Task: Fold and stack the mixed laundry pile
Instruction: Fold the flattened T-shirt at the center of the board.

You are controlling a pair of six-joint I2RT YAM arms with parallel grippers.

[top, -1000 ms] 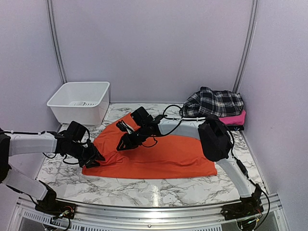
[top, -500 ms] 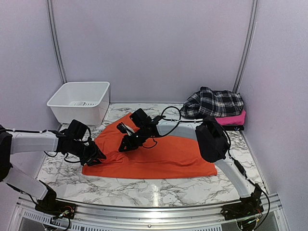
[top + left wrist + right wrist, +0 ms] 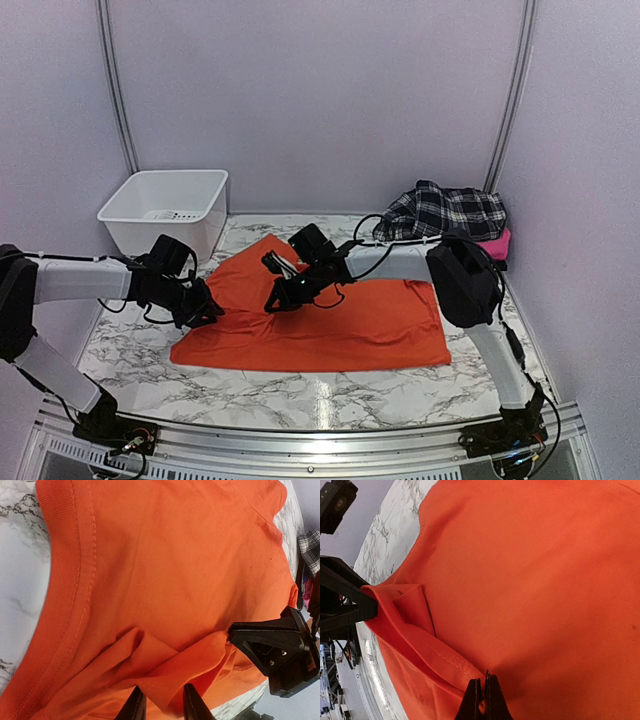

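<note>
The orange t-shirt point(image 3: 340, 320) lies spread across the marble table, bunched at its left end. My left gripper point(image 3: 207, 308) is at that left end. In the left wrist view the left gripper point(image 3: 162, 706) has its fingers apart, with a loose fold of the orange t-shirt point(image 3: 165, 555) between them. My right gripper point(image 3: 275, 302) is just to its right on the shirt. Seen from the right wrist, the right gripper point(image 3: 482, 698) is shut on a stitched hem fold of the orange t-shirt point(image 3: 535, 580). The plaid shirt point(image 3: 445, 212) sits crumpled at the back right.
A folded pink garment point(image 3: 488, 246) lies under the plaid shirt by the right wall. A white plastic bin point(image 3: 165, 210) stands at the back left. Bare marble table point(image 3: 330, 400) runs along the front, ahead of the metal rail. The two grippers are close together.
Both grippers have shifted slightly right over the shirt's left end, the left one also away from the front. The right jaws have shut on the hem. The left jaws have narrowed around a fold.
</note>
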